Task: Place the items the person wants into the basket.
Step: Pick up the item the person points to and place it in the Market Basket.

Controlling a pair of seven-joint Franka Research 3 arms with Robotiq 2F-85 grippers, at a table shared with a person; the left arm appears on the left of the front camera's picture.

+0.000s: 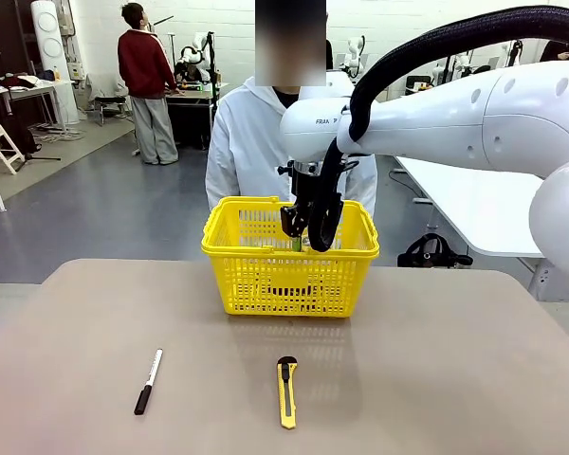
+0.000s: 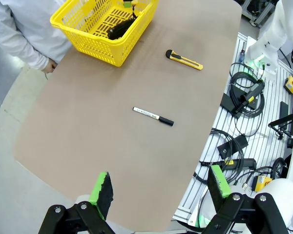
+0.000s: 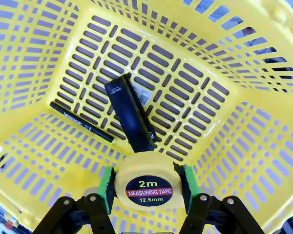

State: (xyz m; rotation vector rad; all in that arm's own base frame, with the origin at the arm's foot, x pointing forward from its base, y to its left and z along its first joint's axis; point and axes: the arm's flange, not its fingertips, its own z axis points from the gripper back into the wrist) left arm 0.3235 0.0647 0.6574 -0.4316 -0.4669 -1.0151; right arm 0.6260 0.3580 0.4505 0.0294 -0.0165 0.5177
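The yellow basket [image 1: 266, 284] stands at the table's far side, in front of the person [image 1: 242, 142] in a white jacket. My right gripper [image 1: 311, 227] hangs inside its top. In the right wrist view, the round yellow tape measure [image 3: 149, 187] sits between the right gripper's green pads [image 3: 106, 187], which lie against its sides. A separate black oblong item lies on the basket floor [image 3: 195, 92]. The thin black pen [image 3: 80, 122] lies on that floor. My left gripper [image 2: 160, 187] is open, high above the near table edge, holding nothing.
A white-and-black marker [image 1: 149, 381] and a yellow utility knife [image 1: 286, 391] lie on the near half of the table [image 1: 455, 360]. Cables and gear [image 2: 244, 97] sit beside the table on the robot's side. The person's hand [image 2: 51, 65] rests by the basket [image 2: 88, 36].
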